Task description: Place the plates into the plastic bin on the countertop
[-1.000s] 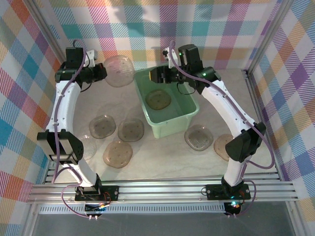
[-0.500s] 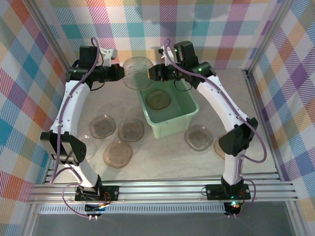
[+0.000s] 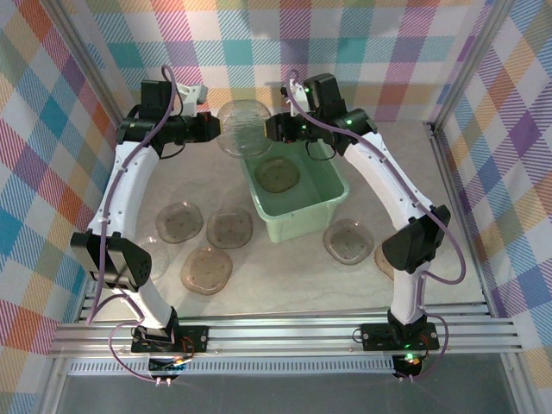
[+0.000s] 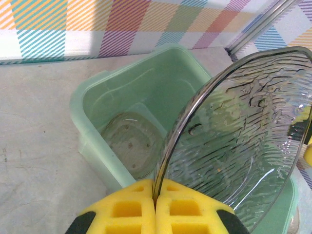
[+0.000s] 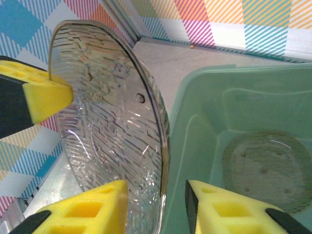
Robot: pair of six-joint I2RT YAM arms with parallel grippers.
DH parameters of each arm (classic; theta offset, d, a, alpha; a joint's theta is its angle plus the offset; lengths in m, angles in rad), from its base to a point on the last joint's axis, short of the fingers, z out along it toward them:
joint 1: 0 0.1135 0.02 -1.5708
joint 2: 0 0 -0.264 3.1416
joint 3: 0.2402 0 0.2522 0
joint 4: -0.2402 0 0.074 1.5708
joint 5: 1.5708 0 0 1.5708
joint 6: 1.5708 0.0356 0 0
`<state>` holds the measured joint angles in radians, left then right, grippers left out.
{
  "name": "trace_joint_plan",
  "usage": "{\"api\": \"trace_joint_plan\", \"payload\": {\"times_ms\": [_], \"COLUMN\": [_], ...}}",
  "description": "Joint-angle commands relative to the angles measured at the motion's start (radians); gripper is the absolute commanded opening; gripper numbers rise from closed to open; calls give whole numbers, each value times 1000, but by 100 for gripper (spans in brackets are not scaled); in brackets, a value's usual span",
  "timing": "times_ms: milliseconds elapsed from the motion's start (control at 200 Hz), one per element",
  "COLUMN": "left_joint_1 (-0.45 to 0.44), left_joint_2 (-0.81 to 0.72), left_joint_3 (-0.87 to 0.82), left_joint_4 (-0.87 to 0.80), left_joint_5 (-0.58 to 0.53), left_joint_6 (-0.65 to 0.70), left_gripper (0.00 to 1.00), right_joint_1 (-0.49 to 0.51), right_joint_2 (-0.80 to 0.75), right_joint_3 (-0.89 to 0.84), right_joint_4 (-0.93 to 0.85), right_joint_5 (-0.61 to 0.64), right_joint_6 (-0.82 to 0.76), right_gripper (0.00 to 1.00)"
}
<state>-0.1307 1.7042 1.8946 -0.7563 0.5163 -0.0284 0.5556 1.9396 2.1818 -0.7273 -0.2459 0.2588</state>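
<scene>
A clear, ribbed round plate (image 3: 241, 128) hangs on edge above the back left corner of the mint-green plastic bin (image 3: 321, 207). My left gripper (image 3: 210, 128) is shut on its left rim; in the left wrist view the yellow pads (image 4: 141, 207) pinch the plate (image 4: 239, 136). My right gripper (image 3: 272, 129) is open, and the plate's right rim (image 5: 163, 161) stands between its fingers (image 5: 92, 209). One brownish plate (image 3: 278, 174) lies flat inside the bin. Several more brownish plates lie on the marble countertop (image 3: 285, 276): (image 3: 178, 222), (image 3: 229, 228), (image 3: 206, 269), (image 3: 348, 240).
Another plate (image 3: 385, 257) is partly hidden behind the right arm, and one (image 3: 157, 257) sits beside the left arm's lower link. Plaid walls close in the back and sides. An aluminium rail (image 3: 285, 332) runs along the near edge.
My left arm has carried the clear plate rightwards from the back left to the bin's corner. My right gripper has closed in around the plate's right rim.
</scene>
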Motion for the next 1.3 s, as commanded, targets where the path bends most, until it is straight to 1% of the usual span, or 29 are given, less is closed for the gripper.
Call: {"api": "trace_joint_plan", "payload": {"times_ms": [0,170,290,425,520,550,590,625,685,735,785,855,955,1005,1160,1295], "left_joint_1": [-18,-24,-26,-26,-26,-26,-26,-26,-26,-26,-26,-25,-17,-9,16,43], "left_joint_2": [-25,-10,-1,13,29,34,38,40,41,41,43,46,51,54,63,73], "left_joint_3": [37,46,53,65,84,89,93,93,93,92,93,100,105,103,82,47], "left_joint_4": [15,18,17,6,-14,-19,-21,-20,-12,3,20,37,50,64,118,141], "left_joint_5": [36,44,40,29,14,9,2,-7,-21,-28,-43,-72,-121,-141,-170,-195], "left_joint_6": [18,17,17,20,27,28,30,29,27,20,6,-6,-18,-30,-65,-82], "left_gripper": [0,0,0,0,0,0,5,13,30,47,59,70,77,78,79,79], "right_joint_1": [0,2,3,9,13,13,13,13,13,13,13,13,12,12,13,22], "right_joint_2": [27,36,40,44,48,50,53,55,58,62,64,65,64,61,22,-6], "right_joint_3": [8,9,9,9,8,9,9,9,9,9,8,5,-7,-27,-146,-241], "right_joint_4": [4,13,16,12,9,8,7,6,6,5,3,6,7,-4,93,88], "right_joint_5": [5,6,5,17,23,24,26,29,37,47,60,85,141,200,251,344], "right_joint_6": [26,39,52,66,71,74,80,88,110,128,152,198,294,393,590,776], "right_gripper": [33,26,16,14,7,6,6,4,2,1,1,0,0,0,0,0]}}
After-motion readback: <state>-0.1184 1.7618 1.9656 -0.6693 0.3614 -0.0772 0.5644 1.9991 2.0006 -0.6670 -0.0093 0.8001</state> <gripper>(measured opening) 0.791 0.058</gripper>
